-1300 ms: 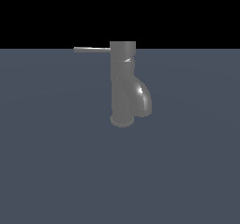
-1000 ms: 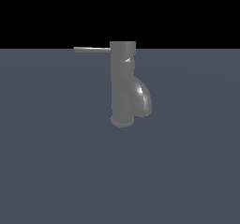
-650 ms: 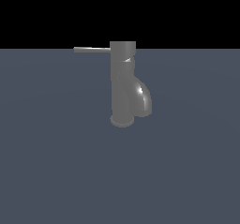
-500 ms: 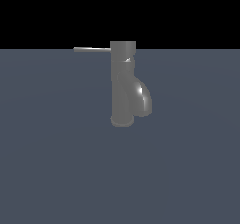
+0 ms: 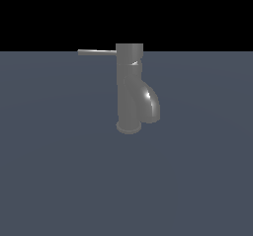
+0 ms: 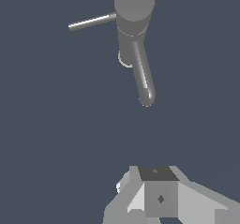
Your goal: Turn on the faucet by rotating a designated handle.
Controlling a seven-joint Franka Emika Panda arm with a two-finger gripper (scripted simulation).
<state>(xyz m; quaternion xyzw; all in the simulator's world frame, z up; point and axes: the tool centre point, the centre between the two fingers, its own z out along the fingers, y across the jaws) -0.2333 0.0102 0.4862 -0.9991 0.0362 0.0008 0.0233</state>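
The dark grey faucet (image 5: pixel 129 89) stands upright on the floor, its thick spout (image 5: pixel 149 104) curving down toward the exterior view's right. The thin, lighter grey handle (image 5: pixel 97 52) sticks out level from the column's top toward the exterior view's left. The wrist view looks down on the faucet (image 6: pixel 134 12), its handle (image 6: pixel 92 21) and its spout (image 6: pixel 143 78). My gripper (image 6: pixel 157 172) shows only in the wrist view, well apart from the faucet and beyond the spout's tip. Its fingers sit together with no gap and hold nothing. The exterior view does not show the gripper.
A flat blue-grey floor (image 5: pixel 59 171) spreads around the faucet. The background above it is black.
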